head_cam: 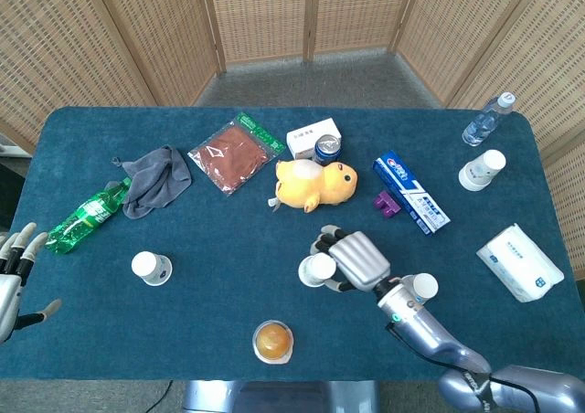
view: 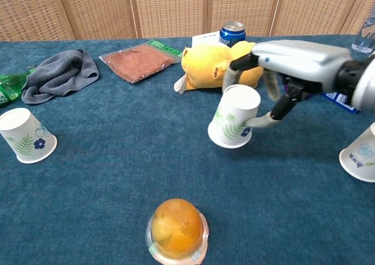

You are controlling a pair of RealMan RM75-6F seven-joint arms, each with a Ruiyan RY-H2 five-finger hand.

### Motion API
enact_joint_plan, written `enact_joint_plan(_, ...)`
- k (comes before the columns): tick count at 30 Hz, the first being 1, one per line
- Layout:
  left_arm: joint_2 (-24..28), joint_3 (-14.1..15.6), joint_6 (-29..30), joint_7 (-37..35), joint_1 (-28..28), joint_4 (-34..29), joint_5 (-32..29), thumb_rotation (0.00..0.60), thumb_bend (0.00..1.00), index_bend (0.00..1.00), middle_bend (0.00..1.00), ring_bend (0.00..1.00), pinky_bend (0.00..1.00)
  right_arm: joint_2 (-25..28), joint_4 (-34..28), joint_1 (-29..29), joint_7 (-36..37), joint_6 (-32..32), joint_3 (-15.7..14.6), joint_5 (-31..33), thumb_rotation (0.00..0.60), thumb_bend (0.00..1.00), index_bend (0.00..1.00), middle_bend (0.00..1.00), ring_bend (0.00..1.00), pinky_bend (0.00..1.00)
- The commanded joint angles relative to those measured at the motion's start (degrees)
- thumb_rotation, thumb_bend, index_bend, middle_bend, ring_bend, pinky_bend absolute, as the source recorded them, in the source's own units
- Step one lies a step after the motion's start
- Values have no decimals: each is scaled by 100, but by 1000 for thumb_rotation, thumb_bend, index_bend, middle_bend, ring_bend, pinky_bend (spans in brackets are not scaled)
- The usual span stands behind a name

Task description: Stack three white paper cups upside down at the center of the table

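While the right hand [view: 275, 71] has its fingers wrapped round the tilted paper cup [view: 235, 116] mid-frame, it should level it mouth-down before setting it on the table [view: 105, 177].

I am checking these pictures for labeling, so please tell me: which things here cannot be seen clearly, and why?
- Left hand: cut off by the left edge of the head view; absent from the chest view.
- Green bottle: cut off by the left edge of the chest view.
- Water bottle: mostly outside the chest view's right edge.
- Toothpaste box: print too small in the head view; right hand hides it in the chest view.
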Motion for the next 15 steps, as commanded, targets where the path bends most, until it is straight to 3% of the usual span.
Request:
enact_joint_plan(1, 17, -6, 5, -35, 1, 7, -4, 600, 142, 0, 0, 0, 0, -251, 151, 188, -259, -166, 89, 197, 600, 290, 406, 376, 207, 590)
enact_joint_plan(7, 31, -7, -21, -59, -9, 13, -19, 600, 142, 0, 0, 0, 0, -625, 476, 474, -509, -368, 306, 632, 600, 284, 406, 376, 207, 592)
enact_joint_plan(15, 27, -11, -48, -70, -18, 30, -50, 600, 141, 0, 0, 0, 0, -894, 645, 701, -811, -455, 353, 925, 600, 282, 406, 376, 207, 591)
